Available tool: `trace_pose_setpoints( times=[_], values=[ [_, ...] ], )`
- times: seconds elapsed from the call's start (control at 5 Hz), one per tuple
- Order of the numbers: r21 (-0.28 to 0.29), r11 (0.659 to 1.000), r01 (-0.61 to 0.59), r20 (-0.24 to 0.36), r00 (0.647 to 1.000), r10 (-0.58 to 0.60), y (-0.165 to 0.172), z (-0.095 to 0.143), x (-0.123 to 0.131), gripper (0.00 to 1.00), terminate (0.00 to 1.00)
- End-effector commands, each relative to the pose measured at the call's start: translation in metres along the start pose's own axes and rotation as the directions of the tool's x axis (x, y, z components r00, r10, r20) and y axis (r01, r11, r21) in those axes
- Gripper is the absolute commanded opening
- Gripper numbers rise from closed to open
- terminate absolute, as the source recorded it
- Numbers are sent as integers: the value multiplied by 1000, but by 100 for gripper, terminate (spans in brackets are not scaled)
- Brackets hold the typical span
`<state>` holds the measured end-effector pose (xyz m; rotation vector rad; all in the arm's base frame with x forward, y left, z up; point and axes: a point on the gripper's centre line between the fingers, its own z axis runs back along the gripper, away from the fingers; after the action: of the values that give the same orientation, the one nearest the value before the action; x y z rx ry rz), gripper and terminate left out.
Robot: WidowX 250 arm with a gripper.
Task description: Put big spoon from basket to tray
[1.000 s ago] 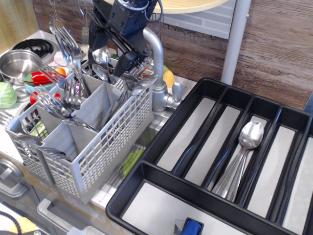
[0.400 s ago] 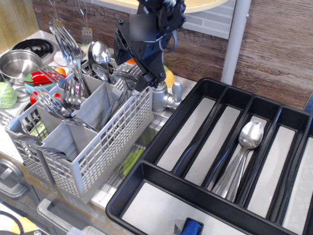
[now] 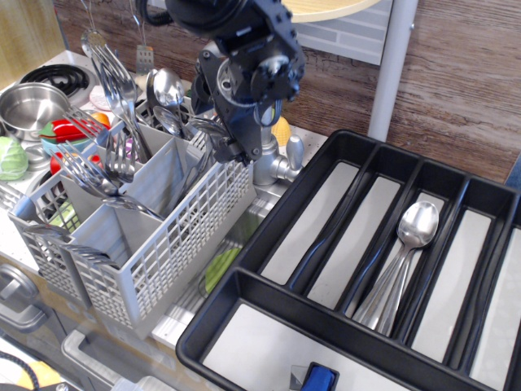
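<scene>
1. The gripper (image 3: 230,145) hangs at the back right corner of the basket (image 3: 163,236), its black body above the rim; whether its fingers are spread or closed cannot be told, as they blur into the cutlery.
2. A big spoon (image 3: 168,88) stands upright in a rear compartment of the basket, bowl up, just left of the gripper.
3. Forks (image 3: 89,175) lean in the compartments to the left.
4. The tray (image 3: 326,322) lies to the right, well apart from the gripper; spoons (image 3: 405,252) rest in one long slot.
</scene>
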<state>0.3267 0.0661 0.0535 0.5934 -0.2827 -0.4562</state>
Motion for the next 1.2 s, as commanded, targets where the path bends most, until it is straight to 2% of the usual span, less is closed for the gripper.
trace_pose_setpoints(
  times=[0.0,0.4,0.6,0.8,1.0],
  values=[
    [14,999,-33,20,999,32,14,-5,0,0,0],
    [20,1000,-15,-8,1000,15,22,3,3,0,0],
    [44,999,10,-51,999,-8,32,13,4,0,0],
    [75,995,67,-115,992,-58,51,32,5,0,0],
    [130,982,134,-224,969,-102,75,74,4,0,0]
  ],
)
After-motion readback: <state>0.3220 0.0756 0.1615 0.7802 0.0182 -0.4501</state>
